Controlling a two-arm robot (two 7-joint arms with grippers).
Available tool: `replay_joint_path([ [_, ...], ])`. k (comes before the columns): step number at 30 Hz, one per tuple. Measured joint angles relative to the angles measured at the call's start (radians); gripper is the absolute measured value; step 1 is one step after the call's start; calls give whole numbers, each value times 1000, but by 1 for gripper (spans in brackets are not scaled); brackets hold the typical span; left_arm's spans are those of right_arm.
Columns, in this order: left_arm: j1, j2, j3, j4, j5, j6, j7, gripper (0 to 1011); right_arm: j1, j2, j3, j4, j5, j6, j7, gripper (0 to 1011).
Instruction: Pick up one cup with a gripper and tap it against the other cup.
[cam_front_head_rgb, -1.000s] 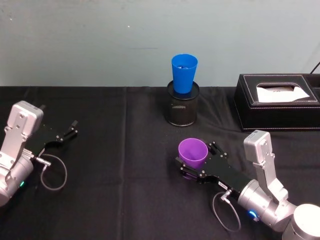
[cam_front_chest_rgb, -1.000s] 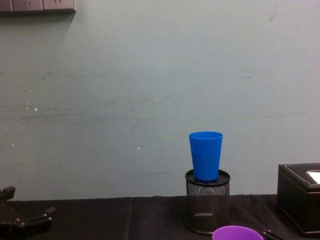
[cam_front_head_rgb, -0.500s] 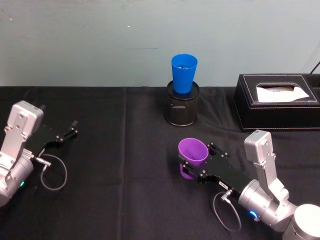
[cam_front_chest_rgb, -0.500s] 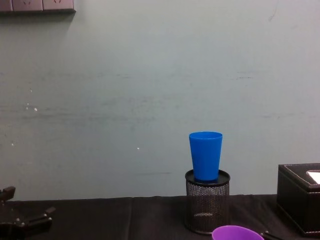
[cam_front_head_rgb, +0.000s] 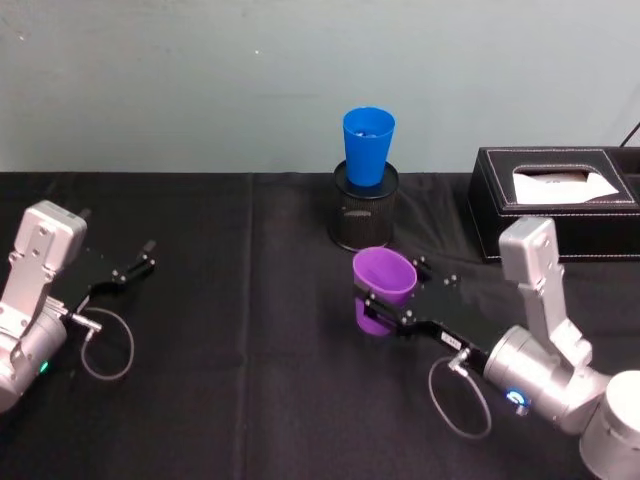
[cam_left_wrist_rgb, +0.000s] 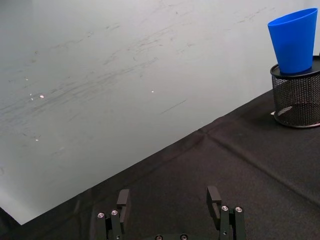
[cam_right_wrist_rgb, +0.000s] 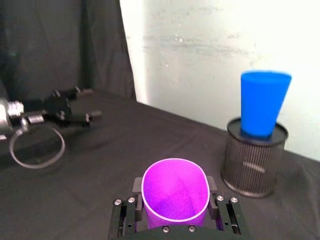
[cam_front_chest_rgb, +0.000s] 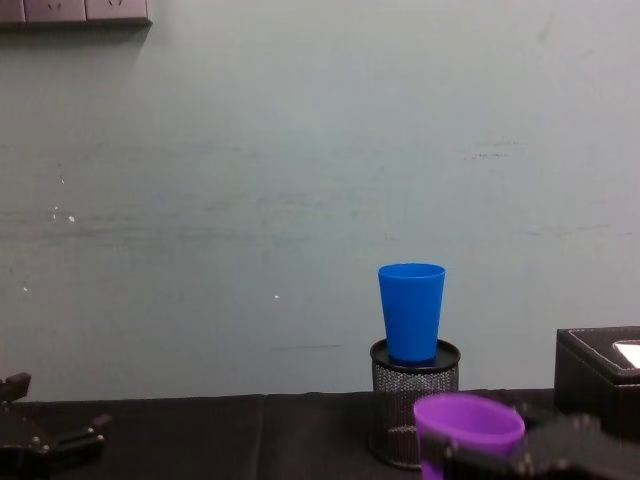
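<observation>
Midway across the black-draped table (cam_front_head_rgb: 250, 380), the robot's right tool (cam_front_head_rgb: 388, 296) pinches the purple cup (cam_front_head_rgb: 383, 276) between its two black fingers, one pressed to each side of the cup's wall below the rim. The cup leans, its wide mouth turned upward and toward the robot's right. It is held just in front of the wire-mesh pen holder (cam_front_head_rgb: 365, 222), and the right wrist view shows a gap between the two. The cup's base clears the cloth.

The blue cup (cam_front_head_rgb: 368, 146) stands upright with its narrow base resting on the closed top of the pen holder, close to the pale wall (cam_front_head_rgb: 200, 80) at the back of the table. From the chest camera, the purple rim shows low in front of the mesh, below the blue cup.

A black tissue box (cam_front_head_rgb: 555, 205) with a white sheet at its slot sits to the right of the holder. At the table's far left, the left tool (cam_front_head_rgb: 135, 265) lies idle, its fingers spread with nothing between them.
</observation>
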Motion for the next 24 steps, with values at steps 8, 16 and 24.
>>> replay_joint_path([
  [8,0,0,0,0,0,0,0,1000,18,20,30,-98,30,115,20,717],
  [16,0,0,0,0,0,0,0,1000,40,27,46,-133,54,160,23,717],
  [24,0,0,0,0,0,0,0,1000,50,32,48,-145,62,168,23,717],
])
